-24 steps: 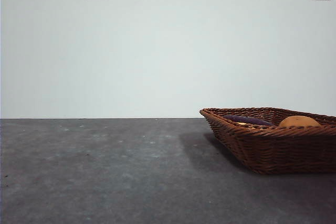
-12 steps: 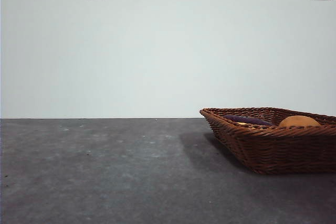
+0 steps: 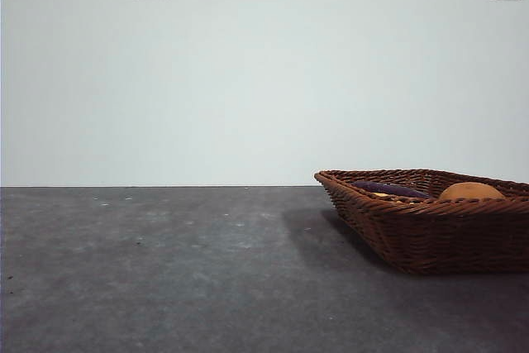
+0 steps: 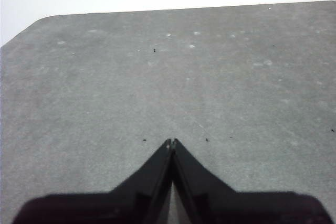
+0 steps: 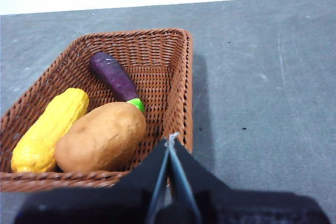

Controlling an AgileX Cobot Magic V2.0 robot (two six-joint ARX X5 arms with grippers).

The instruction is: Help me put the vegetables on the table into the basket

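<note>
While all three vegetables lie inside the basket [image 5: 178, 72], nothing is left on the table [image 4: 105, 87] for me to fetch, so I judge the task done and expect no further pick.

Position. My right gripper [image 5: 170, 142] hangs above the basket's near corner, its tips over the braided rim. The contents lie just beyond and to one side of those tips. My left gripper [image 4: 172, 142] hangs over bare table, with no vegetable or basket in its view. The right arm is plainly the nearer one to the load.

Grip state. Both pairs of jaws are closed tip to tip and hold nothing.

Contents, by the right wrist view:
- The eggplant [image 5: 113, 77] lies with its long axis slanting across the basket floor, dark purple and glossy, its green cap [image 5: 136, 103] pointing toward the potato.
- The potato [image 5: 100, 137] is oblong, brown and matt. It rests against the near wall, just beside the eggplant's cap.
- The yellow piece [image 5: 50, 129] is lumpy and elongated. It lies along the side wall, touching the potato.

Front view. The basket sits at the right of the table. Only the potato's crown [image 3: 469, 191], a strip of the eggplant [image 3: 388, 188] and a sliver of the yellow piece show above the rim. Neither arm is in that view.

Finding. Should any move follow, I judge it to be a plain withdrawal, with the right tips clearing the rim first.
</note>
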